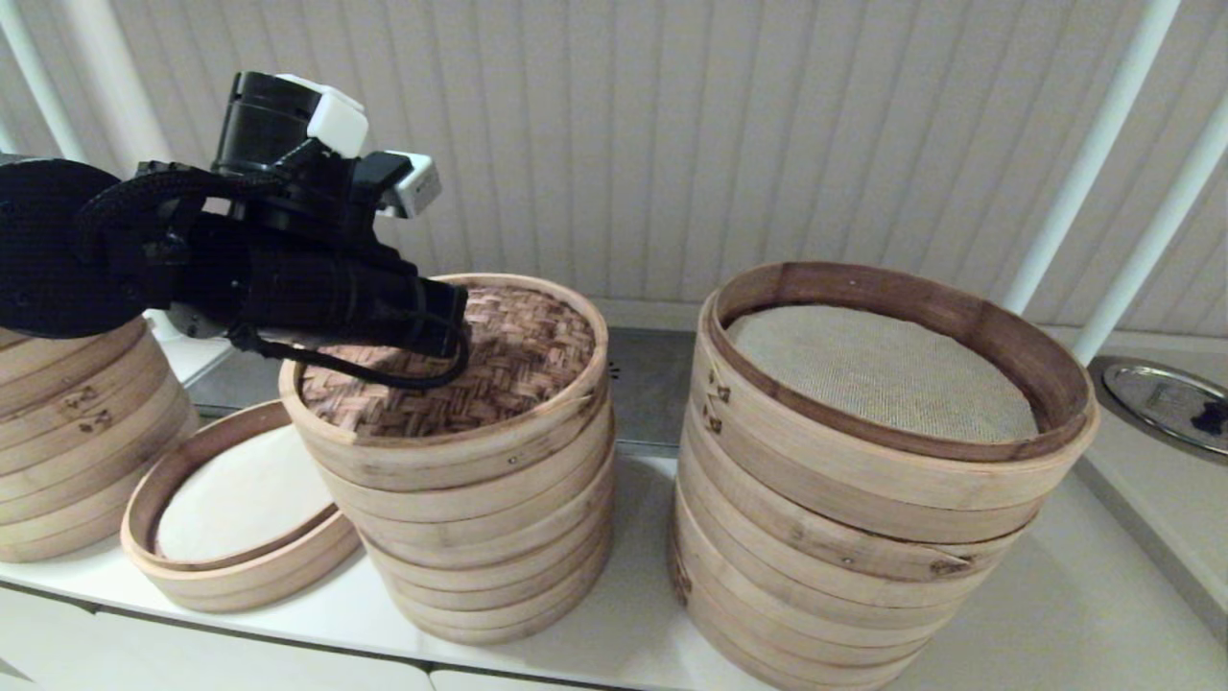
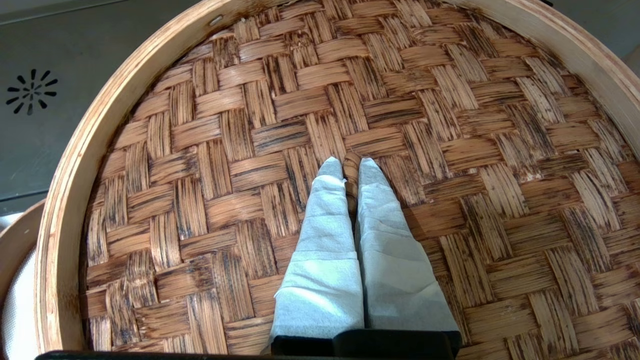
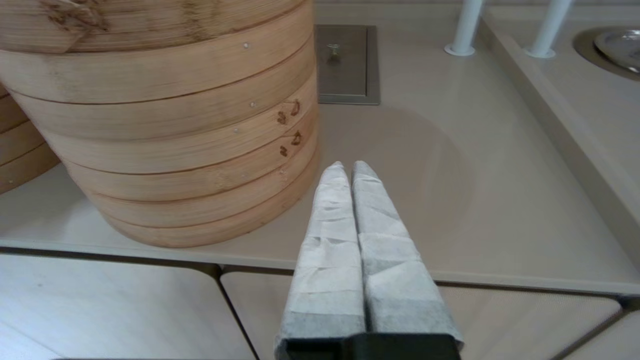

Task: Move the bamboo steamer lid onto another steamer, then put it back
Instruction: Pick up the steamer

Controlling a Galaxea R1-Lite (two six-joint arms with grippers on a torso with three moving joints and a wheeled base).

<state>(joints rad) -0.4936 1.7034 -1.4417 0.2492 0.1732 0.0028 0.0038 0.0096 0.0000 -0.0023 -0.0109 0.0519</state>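
The bamboo steamer lid [image 1: 518, 355], with its brown woven top and pale band rim, lies on top of the medium-width stack of pale tiers [image 1: 489, 557]; the stack's liner is hidden under it. My left gripper [image 1: 459, 326] reaches over the lid from the left. In the left wrist view the left gripper [image 2: 351, 167] is shut on the small centre loop handle [image 2: 351, 161] of the lid [image 2: 450, 100]. My right gripper [image 3: 348, 167] is shut on nothing, low by the counter's front edge beside the wide stack [image 3: 175, 150]; the head view does not show it.
The wider, taller stack with a beige mesh liner [image 1: 863, 537] stands right of the lidded stack. A low single steamer with a white liner [image 1: 240, 571] sits front left, another stack [image 1: 67, 451] far left. White poles [image 1: 1084, 163] and a metal dish [image 1: 1161, 398] are at the right.
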